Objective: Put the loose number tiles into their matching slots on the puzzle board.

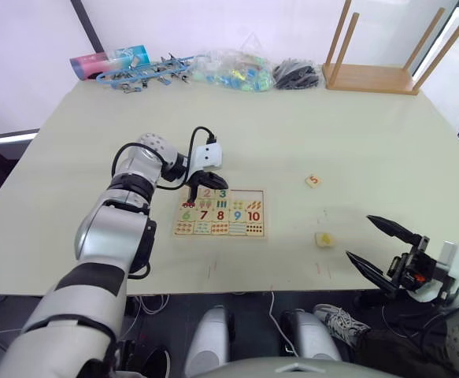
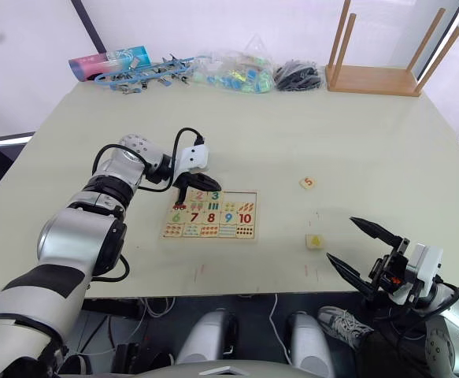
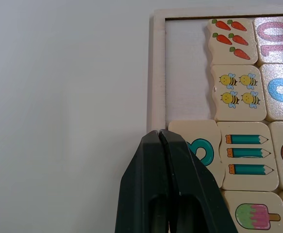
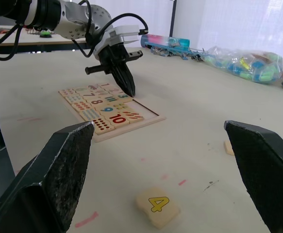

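The puzzle board (image 1: 220,213) lies near the table's front, left of centre, with most tiles seated. In the left wrist view, a bare stretch of slots (image 3: 187,73) sits inside the rim (image 3: 157,73), beside the green 3 tile (image 3: 202,150). My left gripper (image 1: 207,183) is shut and empty, its tip at the board's far edge by that 3 tile. Two loose number tiles lie right of the board: an orange 5 (image 1: 313,181) and a yellow 4 (image 1: 324,239). My right gripper (image 1: 358,236) hangs open just right of the yellow 4 (image 4: 157,206), over the table near its front edge.
An upturned wooden stool (image 1: 371,77) stands at the back right. Along the far edge lie a clear bag of coloured pieces (image 1: 229,71), a black bundle (image 1: 296,75), blue tools (image 1: 146,72) and a pink-blue tube (image 1: 107,61). A person's shoe (image 1: 335,319) is below the front edge.
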`<act>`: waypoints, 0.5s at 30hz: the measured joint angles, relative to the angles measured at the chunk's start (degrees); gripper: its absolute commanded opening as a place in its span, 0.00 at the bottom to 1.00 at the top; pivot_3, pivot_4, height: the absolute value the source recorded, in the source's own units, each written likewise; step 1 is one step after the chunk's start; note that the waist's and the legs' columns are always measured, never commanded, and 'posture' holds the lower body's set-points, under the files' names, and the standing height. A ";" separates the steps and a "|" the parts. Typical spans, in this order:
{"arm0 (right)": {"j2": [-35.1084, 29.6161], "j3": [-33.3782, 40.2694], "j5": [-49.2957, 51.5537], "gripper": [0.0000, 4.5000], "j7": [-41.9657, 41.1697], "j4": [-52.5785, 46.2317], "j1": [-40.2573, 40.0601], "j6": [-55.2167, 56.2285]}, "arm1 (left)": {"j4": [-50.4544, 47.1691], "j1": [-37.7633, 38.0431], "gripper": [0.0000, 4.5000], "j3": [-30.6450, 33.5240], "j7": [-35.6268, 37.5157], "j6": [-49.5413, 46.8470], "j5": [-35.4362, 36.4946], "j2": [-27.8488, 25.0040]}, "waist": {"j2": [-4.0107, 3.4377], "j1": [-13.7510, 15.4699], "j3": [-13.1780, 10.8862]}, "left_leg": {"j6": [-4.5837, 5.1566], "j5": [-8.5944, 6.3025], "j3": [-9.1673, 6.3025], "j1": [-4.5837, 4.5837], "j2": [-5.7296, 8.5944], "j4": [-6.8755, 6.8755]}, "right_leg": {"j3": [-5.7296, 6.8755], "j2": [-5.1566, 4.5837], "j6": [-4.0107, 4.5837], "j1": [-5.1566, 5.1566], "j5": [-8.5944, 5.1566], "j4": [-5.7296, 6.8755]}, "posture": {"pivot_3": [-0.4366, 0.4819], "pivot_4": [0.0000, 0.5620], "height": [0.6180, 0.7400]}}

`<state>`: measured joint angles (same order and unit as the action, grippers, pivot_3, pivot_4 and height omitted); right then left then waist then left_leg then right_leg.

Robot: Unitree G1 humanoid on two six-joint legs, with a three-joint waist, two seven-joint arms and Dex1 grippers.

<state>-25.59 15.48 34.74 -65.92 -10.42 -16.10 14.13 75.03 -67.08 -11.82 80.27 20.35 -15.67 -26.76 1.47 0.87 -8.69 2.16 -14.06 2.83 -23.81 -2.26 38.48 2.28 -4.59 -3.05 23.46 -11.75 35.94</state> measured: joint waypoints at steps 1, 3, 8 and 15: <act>0.00 0.00 0.00 1.00 -0.01 0.00 0.08 0.00 | 0.00 0.00 0.01 0.10 -0.02 -0.03 0.13 -0.01 | 0.00 0.00 0.00 | 0.00 0.00 0.00 0.00 0.00 0.00 | 0.00 0.00 0.00 0.00 0.00 0.00 | 0.48 0.27 0.98; 0.00 0.00 0.00 1.00 -0.04 0.01 0.12 0.00 | 0.00 0.00 0.01 0.55 -0.05 -0.25 0.49 -0.18 | 0.00 -0.01 0.00 | 0.00 0.00 0.00 0.00 0.00 0.00 | 0.00 0.00 0.00 0.00 0.00 0.00 | 0.48 0.27 0.98; 0.00 0.01 0.05 1.00 -0.21 0.35 0.00 -0.02 | -0.04 -0.01 0.01 4.90 0.90 -2.31 4.86 -1.37 | 0.00 -0.01 0.00 | 0.00 0.00 -0.01 0.00 0.00 0.00 | 0.00 0.00 0.00 0.00 0.00 0.00 | 0.48 0.27 0.98; -0.03 0.10 0.71 1.00 -0.27 2.52 1.50 -0.34 | -2.83 1.46 0.01 11.66 5.91 -7.15 13.25 -2.74 | -0.01 -0.11 0.00 | 0.00 0.00 0.00 0.02 -0.01 0.02 | 0.00 0.00 0.00 0.00 0.00 0.04 | 0.48 0.27 0.98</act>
<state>-25.62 15.59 35.44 -66.19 -7.90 -14.60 13.79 72.20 -65.62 -0.16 86.19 13.20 -2.42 -29.50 1.47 0.76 -8.69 2.15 -14.06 2.83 -23.79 -2.27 38.50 2.28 -4.60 -3.05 23.45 -11.74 35.98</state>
